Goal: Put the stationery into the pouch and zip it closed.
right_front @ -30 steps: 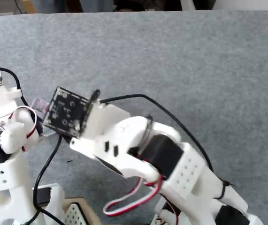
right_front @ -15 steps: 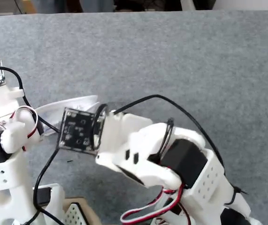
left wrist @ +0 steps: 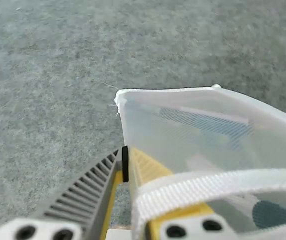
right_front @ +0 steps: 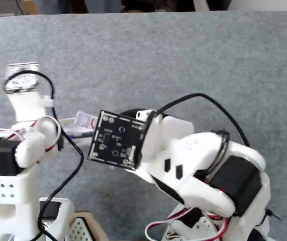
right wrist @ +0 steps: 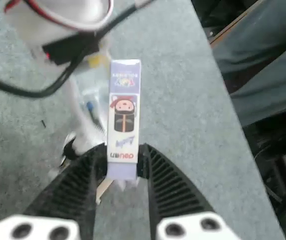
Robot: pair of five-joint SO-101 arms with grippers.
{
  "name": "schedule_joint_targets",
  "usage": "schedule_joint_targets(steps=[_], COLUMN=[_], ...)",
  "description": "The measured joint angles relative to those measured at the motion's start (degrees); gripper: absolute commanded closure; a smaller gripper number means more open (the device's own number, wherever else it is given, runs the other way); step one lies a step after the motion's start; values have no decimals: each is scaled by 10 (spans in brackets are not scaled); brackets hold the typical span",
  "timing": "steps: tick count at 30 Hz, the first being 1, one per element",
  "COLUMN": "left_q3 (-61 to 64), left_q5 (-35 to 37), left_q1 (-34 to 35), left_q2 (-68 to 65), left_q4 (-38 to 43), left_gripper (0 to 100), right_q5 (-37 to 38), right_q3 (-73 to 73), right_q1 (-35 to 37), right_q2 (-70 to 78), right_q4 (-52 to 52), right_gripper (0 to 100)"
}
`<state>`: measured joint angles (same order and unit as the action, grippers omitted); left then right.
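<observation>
Stationery box [right wrist: 124,112] clamped in right pincer [right wrist: 122,152]; pouch [left wrist: 208,130] in left pincer [left wrist: 124,162].

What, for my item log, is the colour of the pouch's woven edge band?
White; the band shows best in the left wrist view, on the translucent pouch.

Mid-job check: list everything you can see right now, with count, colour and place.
table: 1, grey fabric surface, under everything
pouch: 1, translucent white, one edge held in the left pincer
stationery: count unclear, blue, inside the pouch, seen through its wall
box: 1, white and lilac with a printed figure, held by one end in the right pincer, near the pouch
left pincer: 1, grey and yellow fingers, shut on the pouch
right pincer: 1, black fingers, shut on the box
</observation>
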<state>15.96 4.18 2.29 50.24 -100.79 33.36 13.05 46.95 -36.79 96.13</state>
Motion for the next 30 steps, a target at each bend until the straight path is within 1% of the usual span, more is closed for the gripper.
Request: schedule_joint_targets(steps=[4,8,12,15,20,26,30], left_q3=[0,-1,-1,0,0,0,1], left_q5=[0,2,3,0,-1,-2,-2], left_q1=[-25,-27,-23,-20,-20,-20,-20], left_q2=[0,1,0,3,4,4,4], left_q4=[0,0,0,0,0,0,0], left_gripper=[971,971,971,971,971,971,971], right_q5=[-5,-64,-104,-111,-113,-113,-113], right_q3=[33,33,-47,-129,-245,-280,-280], right_q1=[12,47,70,83,88,90,90], right_q2=[40,38,38,40,-3,-19,-19], right_q4=[2,-28,-68,-113,-209,-235,-234], right_gripper=[985,985,986,985,983,980,884])
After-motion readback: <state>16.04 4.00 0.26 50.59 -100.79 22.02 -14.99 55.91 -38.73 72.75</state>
